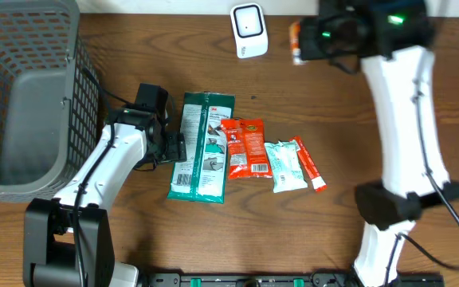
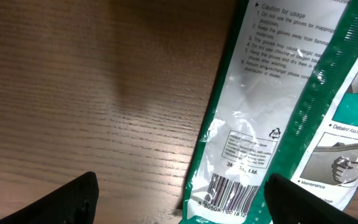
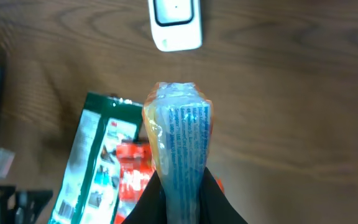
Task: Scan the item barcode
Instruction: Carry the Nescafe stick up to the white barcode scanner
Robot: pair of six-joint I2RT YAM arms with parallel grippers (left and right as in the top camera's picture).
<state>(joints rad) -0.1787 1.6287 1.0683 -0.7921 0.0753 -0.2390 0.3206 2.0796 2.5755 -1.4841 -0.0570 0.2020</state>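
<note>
The item being scanned is a small clear-wrapped packet (image 3: 179, 134) with orange edges and blue print. It is off the table, pinched from above by the right gripper (image 3: 182, 196), whose 2 fingers are closed narrow on 1 end. In the wrist view it stands upright with a printed face toward the camera, and its top points toward the white scanner (image 3: 176, 22) near the far edge of the table (image 1: 134, 56). From overhead the packet sits just right of the scanner, near but not touching. It seems to be held by 1 end so the printed sides are free to present to the scanner. Whether a barcode actually faces the scanner cannot be told.

Further out, 4 more items lie in a row mid-table:
- a long green glove pack (image 1: 204, 147)
- a red packet (image 1: 244, 147) against the pack's right edge
- a white-and-teal packet (image 1: 285, 166)
- a slim red-and-white stick (image 1: 311, 166)

The left gripper (image 2: 185, 206) hovers low at the green pack's left edge, jaws spread wide and nothing gripped. In its wrist view the pack's barcode (image 2: 232, 196) lies between the fingertips, which looks like a line-up for the next pick.

A grey mesh basket (image 1: 30, 185) stands at the table's left, probably where scanned items go.
</note>
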